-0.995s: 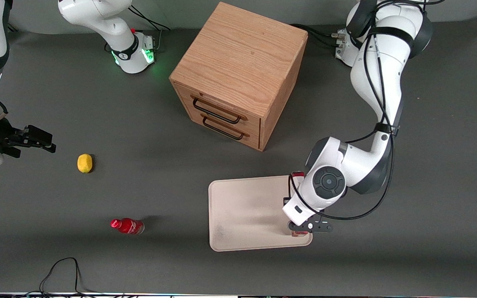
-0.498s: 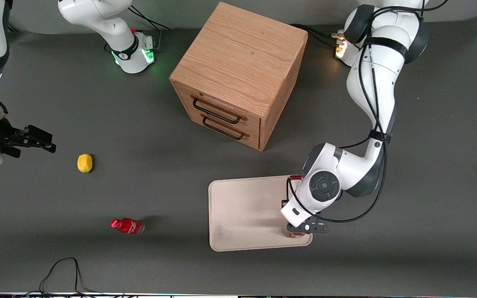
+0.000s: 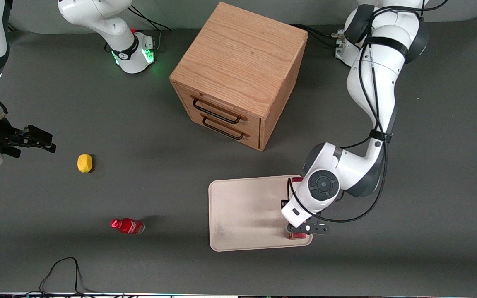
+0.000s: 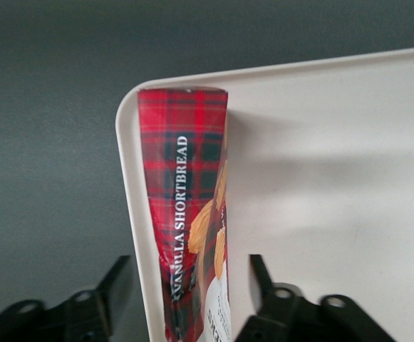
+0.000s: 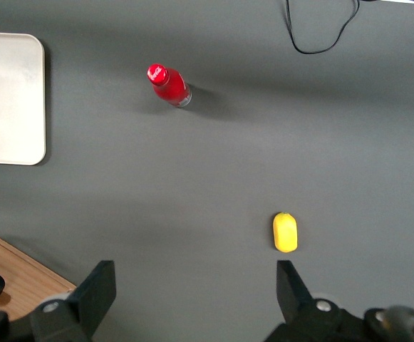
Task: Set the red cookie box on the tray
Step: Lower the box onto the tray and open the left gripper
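The red cookie box [image 4: 189,228], a slim tartan carton lettered "Vanilla Shortbread", lies on the tray [image 4: 335,178] hard along one long rim, with its end reaching into a rounded corner. Its long axis runs parallel to that rim and straight away from the wrist camera, so it passes lengthwise through the gap of the hand [image 4: 185,299].

The hand's two dark fingers [image 4: 114,281] stand one on each side of the carton with visible space between each and the cardboard. So the hand is open, straddling the box and not gripping it. One finger sits out over the dark table [image 4: 50,142], off the tray; the other is over the tray's pale floor.

In the front view the hand [image 3: 307,228] hangs low over the tray [image 3: 242,211] at the corner nearest the camera on the working arm's side, and only slivers of the red box [image 3: 296,236] show beneath the wrist.

By my judgement the box is already set down. What matters for the coming move is that the carton lies directly under and between the fingers, so a straight rise clears it, while any sideways drift would push it against or over the low rim.
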`<state>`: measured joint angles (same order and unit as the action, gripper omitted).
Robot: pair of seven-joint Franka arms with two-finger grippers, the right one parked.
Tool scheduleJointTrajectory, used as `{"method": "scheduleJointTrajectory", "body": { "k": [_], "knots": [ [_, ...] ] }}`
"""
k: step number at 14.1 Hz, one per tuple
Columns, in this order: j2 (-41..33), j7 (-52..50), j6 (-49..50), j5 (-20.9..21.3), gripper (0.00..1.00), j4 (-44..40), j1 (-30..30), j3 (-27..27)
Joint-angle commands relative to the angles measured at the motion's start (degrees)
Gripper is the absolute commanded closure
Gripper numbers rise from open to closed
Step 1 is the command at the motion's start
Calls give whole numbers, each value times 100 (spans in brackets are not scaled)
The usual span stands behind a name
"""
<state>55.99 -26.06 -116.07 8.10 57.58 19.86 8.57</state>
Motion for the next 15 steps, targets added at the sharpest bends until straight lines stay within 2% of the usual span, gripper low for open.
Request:
{"method": "scheduleJointTrajectory", "body": {
  "k": [1,9,12,15],
  "knots": [
    [-473,-242,679,61,0,-9,1,-22],
    [-2406,-251,2781,8,0,61,-17,22],
    [-3030,-251,3037,25,0,288,-26,84],
    [-3645,-225,3046,69,0,928,-131,84]
  ]
}}
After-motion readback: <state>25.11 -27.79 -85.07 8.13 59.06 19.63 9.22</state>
